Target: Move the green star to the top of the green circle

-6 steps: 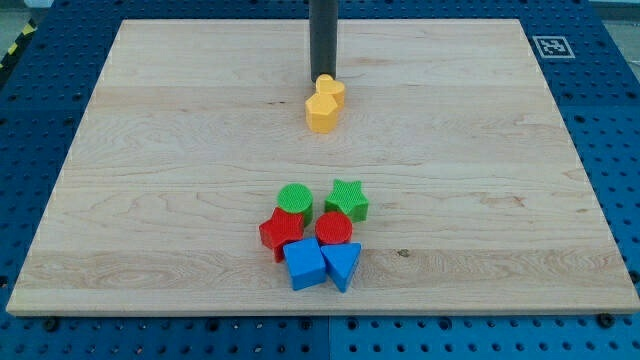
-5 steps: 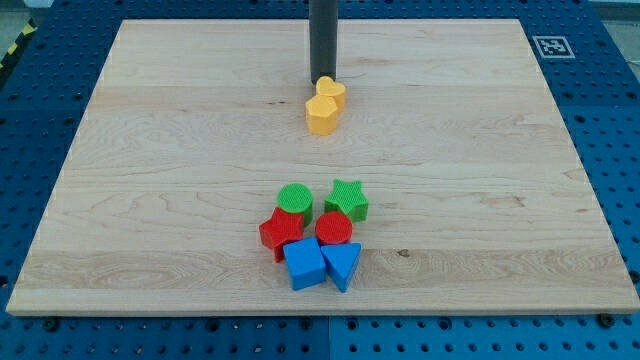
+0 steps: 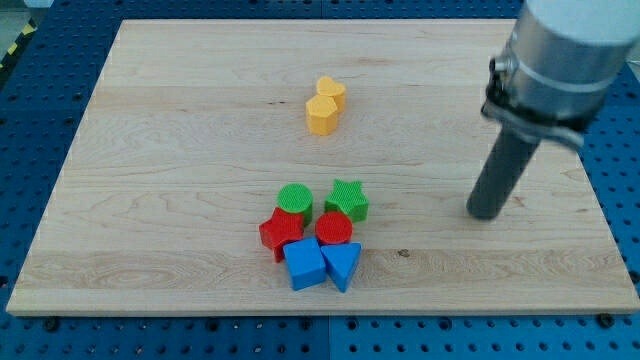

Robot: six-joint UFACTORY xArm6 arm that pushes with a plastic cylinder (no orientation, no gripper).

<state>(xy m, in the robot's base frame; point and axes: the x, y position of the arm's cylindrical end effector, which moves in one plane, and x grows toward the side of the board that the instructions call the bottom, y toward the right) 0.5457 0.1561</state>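
**Ana:** Where was the green star (image 3: 347, 199) at that moment?

**Ben:** Just to the view's right of the green circle (image 3: 295, 199), the two almost touching. Below the star sat the red circle (image 3: 333, 228), and the red star (image 3: 280, 231) lay under the green circle. The blue cube (image 3: 304, 264) and blue triangle (image 3: 342, 265) closed the cluster at the bottom. The two yellow blocks (image 3: 324, 104) stood well above the star, apart from everything.

**Ana:** And the arm?

**Ben:** There was no claw to spread or pinch, only a rod. My tip (image 3: 485, 213) rested on the bench (image 3: 150, 150), well to the star's right, touching nothing.

**Ana:** So how should the push have gone?

**Ben:** I judged it best to approach the star from its lower right, in the gap above the red circle, nudge it upward first, then leftward, so it cleared the green circle without dragging it.
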